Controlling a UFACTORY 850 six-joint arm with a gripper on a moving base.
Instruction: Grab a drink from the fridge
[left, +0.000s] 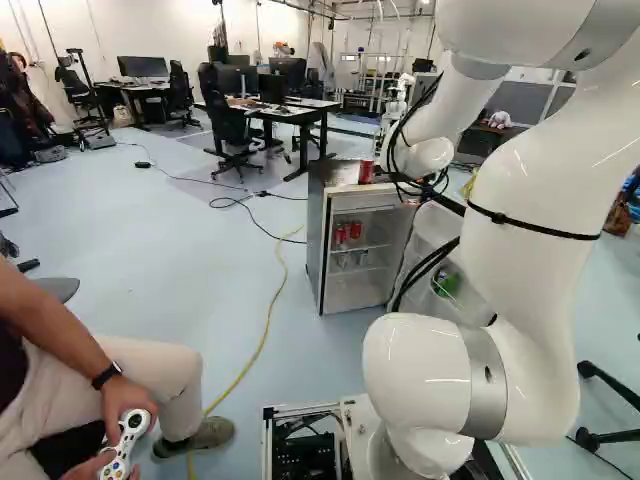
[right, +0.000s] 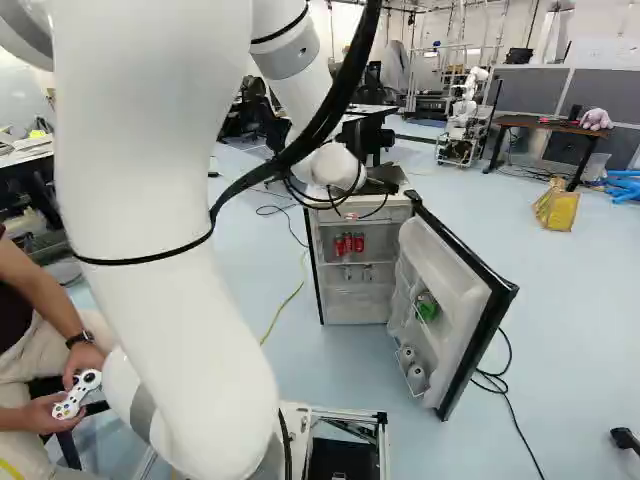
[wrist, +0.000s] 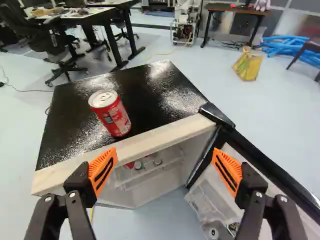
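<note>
A robot's gripper (wrist: 164, 162), spread wide and holding nothing, hangs before the fridge (wrist: 131, 143), whose door (right: 450, 290) stands open on the right. The way in is clear; the grab itself remains. Red cans (right: 359, 243) wait on a shelf, farther in and below the gripper; another can (wrist: 111, 114) stands on top, ahead and left.

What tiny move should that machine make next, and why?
Probably ease the open pincer downward, clear of the fridge: it hovers up by the top's front edge, while the red cans stand inside, lower down, and the door is open.
</note>
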